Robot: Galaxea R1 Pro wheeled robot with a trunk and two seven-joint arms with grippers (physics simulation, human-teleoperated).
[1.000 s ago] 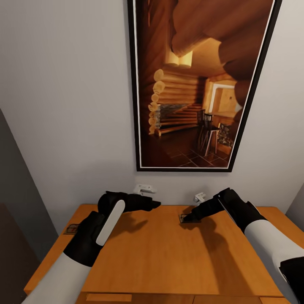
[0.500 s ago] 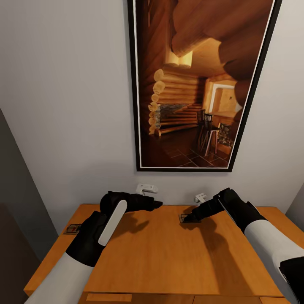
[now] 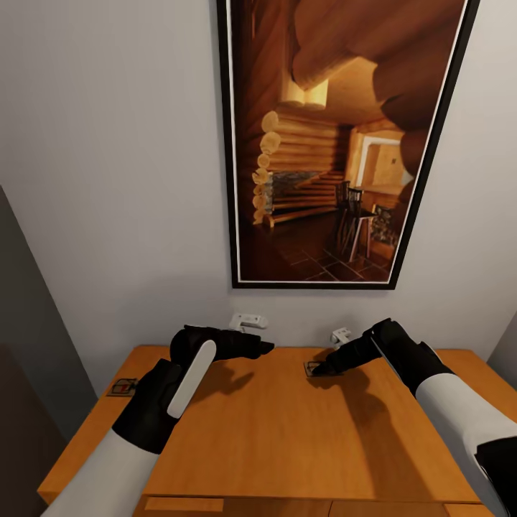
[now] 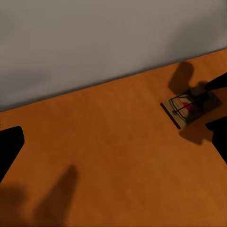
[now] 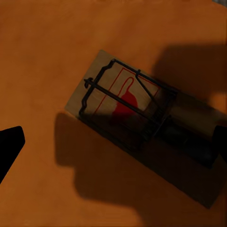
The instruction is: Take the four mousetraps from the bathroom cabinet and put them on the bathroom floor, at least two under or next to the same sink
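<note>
One mousetrap (image 3: 314,369) lies flat near the back of the cabinet top (image 3: 273,431); its tan board, dark wire and red spot are plain in the right wrist view (image 5: 120,101). My right gripper (image 3: 321,367) hangs just over it, open, with one fingertip (image 5: 10,144) to one side and the trap lying between the fingers. A second mousetrap (image 3: 123,388) sits at the cabinet's left edge. My left gripper (image 3: 263,348) hovers open above the back middle of the top, and its wrist view takes in the first mousetrap (image 4: 186,107) off to one side.
A large framed picture (image 3: 337,143) of a log cabin hangs on the white wall right behind the cabinet. Two small white parts of my grippers show just above the back edge. Drawer fronts (image 3: 183,505) show at the bottom. A dark grey panel (image 3: 29,373) stands at the left.
The left gripper has edged slightly right along the back of the cabinet. The right gripper stays over the trap. The whole picture shifted a little as the camera moved.
</note>
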